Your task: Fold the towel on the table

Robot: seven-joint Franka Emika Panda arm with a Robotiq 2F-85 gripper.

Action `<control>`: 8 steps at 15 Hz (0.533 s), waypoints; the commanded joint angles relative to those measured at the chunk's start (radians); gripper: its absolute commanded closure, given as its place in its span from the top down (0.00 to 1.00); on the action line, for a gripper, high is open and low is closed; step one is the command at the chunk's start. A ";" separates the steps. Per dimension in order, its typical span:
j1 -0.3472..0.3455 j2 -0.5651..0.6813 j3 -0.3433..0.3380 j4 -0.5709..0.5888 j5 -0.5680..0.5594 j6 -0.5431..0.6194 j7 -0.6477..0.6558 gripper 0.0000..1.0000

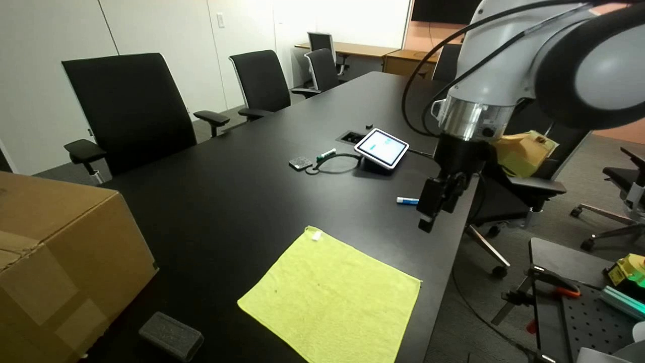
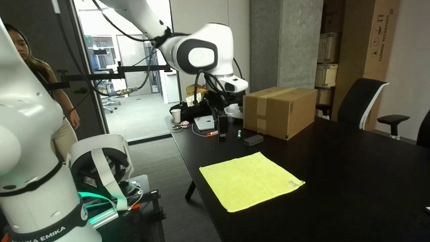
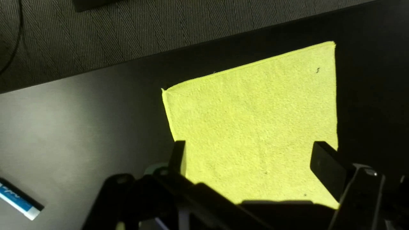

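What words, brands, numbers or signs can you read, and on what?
"UNIVERSAL ROBOTS", beside handling symbols: tall brown cardboard carton; more lettering lower, partly hidden.
"EMIKA", preceding letters partly cut off: black band round the white robot base.
Too small or blurred: white-framed tablet screen, blue-and-white marker, white tag on the yellow-green square cloth towel, dark label on the brown cardboard box.
No legible numbers.

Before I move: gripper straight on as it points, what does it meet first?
Likely the towel, which lies beyond the open gripper in the wrist view. Depth is unclear, so maybe the table beside it.
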 commanded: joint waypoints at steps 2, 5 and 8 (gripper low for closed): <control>-0.011 0.208 -0.047 0.003 0.069 0.205 -0.074 1.00; -0.022 0.347 -0.045 0.027 0.181 0.311 -0.150 1.00; -0.058 0.476 -0.005 0.068 0.311 0.386 -0.199 1.00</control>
